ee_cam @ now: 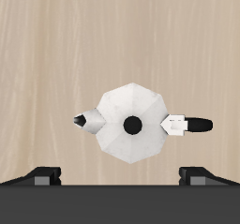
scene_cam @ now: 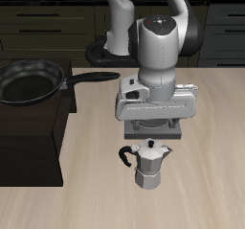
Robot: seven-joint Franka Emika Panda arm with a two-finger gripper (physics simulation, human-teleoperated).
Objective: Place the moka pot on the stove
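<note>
Two views: exterior, then wrist.
Exterior, moka pot point(scene_cam: 150, 165): upright on the bare wooden table point(scene_cam: 215, 185), near its front edge, black handle toward the dark cabinet block point(scene_cam: 29, 142).
Exterior, gripper point(scene_cam: 150, 129): hangs straight over the pot's lid, likely lining up a top-down grasp.
Exterior, frying pan point(scene_cam: 29, 81): rests on the cabinet block, handle toward the arm.
Exterior, stove: partly seen, a grey slab behind the pot, beneath the gripper.
Wrist, moka pot point(ee_cam: 132, 124): centred, lid knob midway, spout and handle pointing opposite ways.
Wrist, fingers point(ee_cam: 42, 175): spread wide, clear of the pot, holding nothing.
Judgement: grasp not yet made; descent comes next.
</note>
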